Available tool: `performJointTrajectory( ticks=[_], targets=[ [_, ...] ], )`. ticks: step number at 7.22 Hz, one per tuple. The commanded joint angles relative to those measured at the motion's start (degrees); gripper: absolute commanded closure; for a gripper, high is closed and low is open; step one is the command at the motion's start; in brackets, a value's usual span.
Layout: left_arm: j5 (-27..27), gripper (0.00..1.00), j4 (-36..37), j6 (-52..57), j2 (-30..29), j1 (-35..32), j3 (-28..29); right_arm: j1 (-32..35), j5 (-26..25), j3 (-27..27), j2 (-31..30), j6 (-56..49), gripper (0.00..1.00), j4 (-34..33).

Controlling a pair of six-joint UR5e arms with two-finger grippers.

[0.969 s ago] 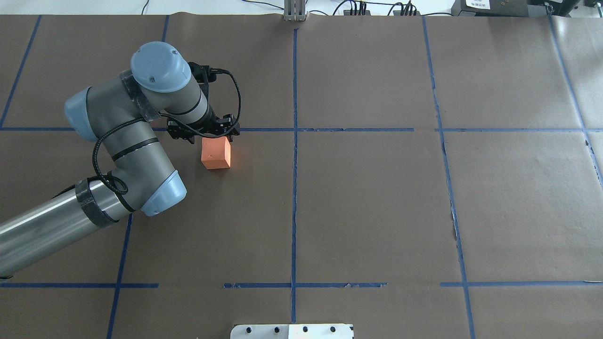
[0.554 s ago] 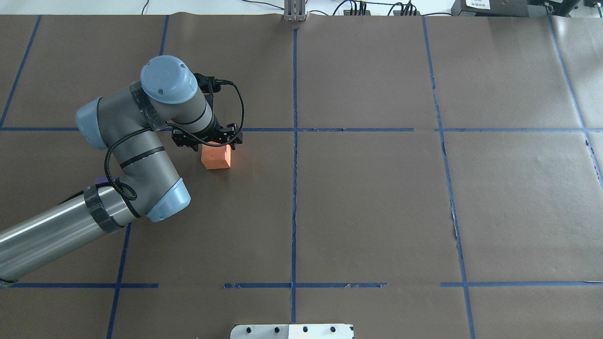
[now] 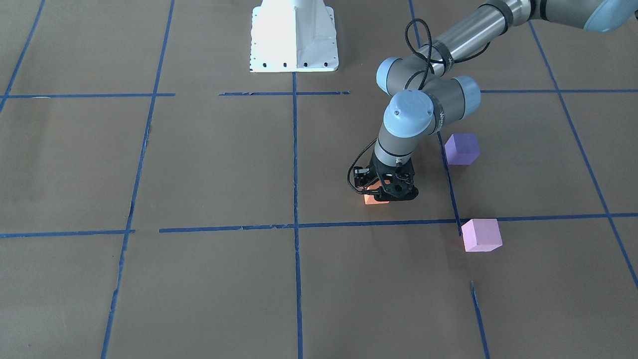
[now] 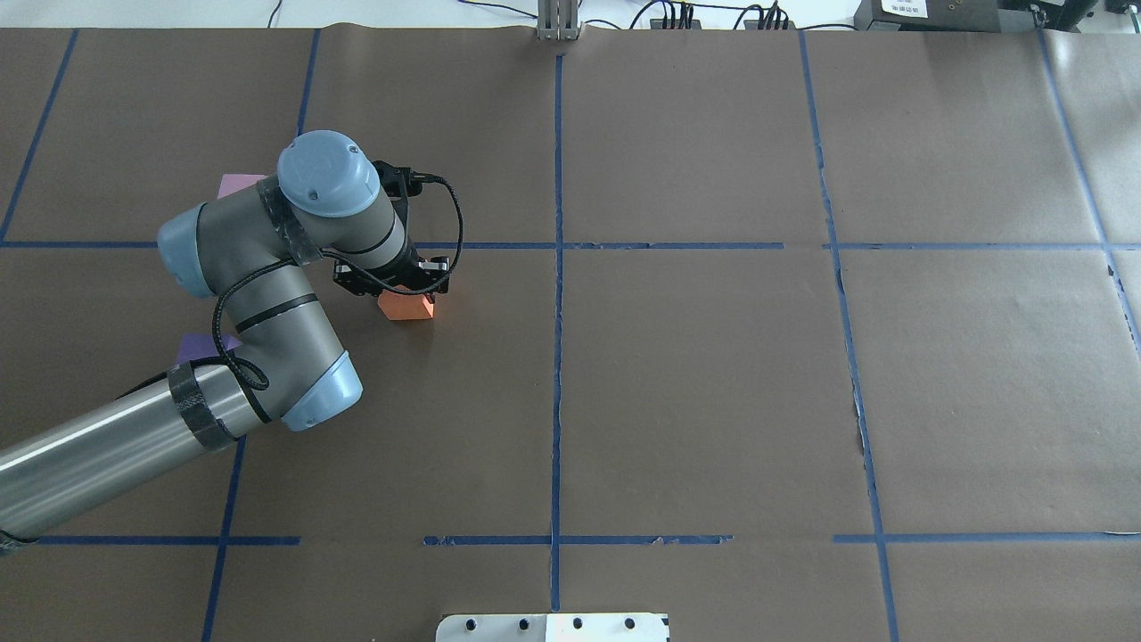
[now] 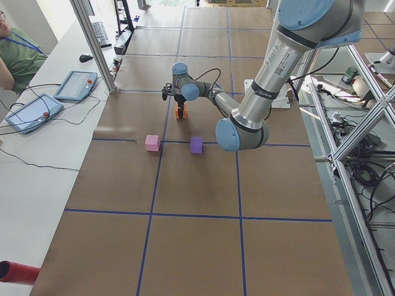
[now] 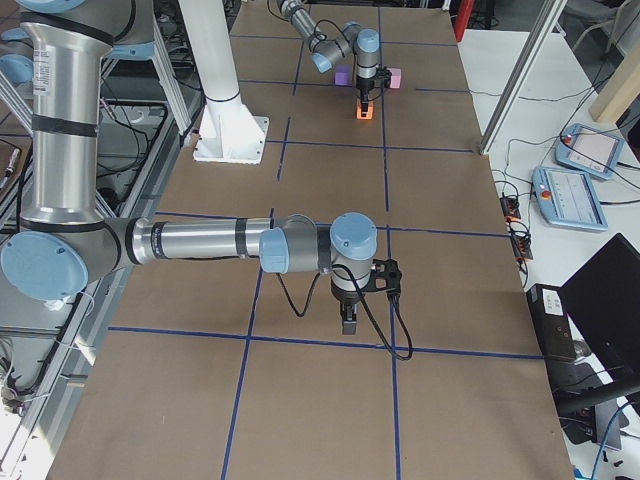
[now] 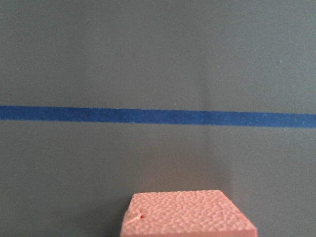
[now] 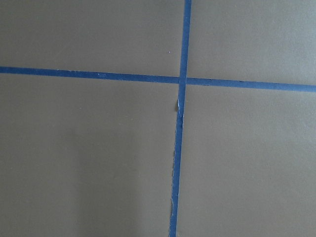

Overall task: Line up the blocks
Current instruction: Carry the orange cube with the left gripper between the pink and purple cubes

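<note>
The orange block [image 4: 406,307] lies on the brown paper just on the robot's side of a blue tape line, and also shows in the front view [image 3: 374,199]. My left gripper [image 4: 398,283] stands straight over it with its jaws open, one either side of the block; it also shows in the front view [image 3: 388,193]. The left wrist view shows the block's top [image 7: 187,215] at the bottom edge. The dark purple block [image 3: 461,148] and the pink block [image 3: 481,234] sit apart, further to my left. My right gripper [image 6: 348,318] shows only in the right side view; I cannot tell its state.
Blue tape lines [image 4: 557,294] divide the paper-covered table into squares. The white robot base [image 3: 294,35] is at the near edge. In the overhead view the arm hides most of the pink block [image 4: 236,185] and purple block [image 4: 198,346]. Tablets [image 5: 74,86] lie on a side table.
My left gripper has come down over the orange block. The block has not moved. The pink and purple blocks now peek out.
</note>
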Motion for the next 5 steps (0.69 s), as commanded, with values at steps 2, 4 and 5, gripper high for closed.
performJointTrajectory(
  ticks=[2,4,5],
  targets=[
    [-5.2,0.98,2.9,5.3,7.9,-4.7,-9.1,0.0,0.0,0.0,0.0,0.0,0.0,0.0],
    [-5.4,0.97,7.3,16.2,13.0,-10.5,-11.7,0.1,0.0,0.0,0.0,0.0,0.0,0.0],
    [-5.4,0.97,5.6,20.8,16.1,-11.9,-11.3,0.0,0.0,0.0,0.0,0.0,0.0,0.0]
  ],
)
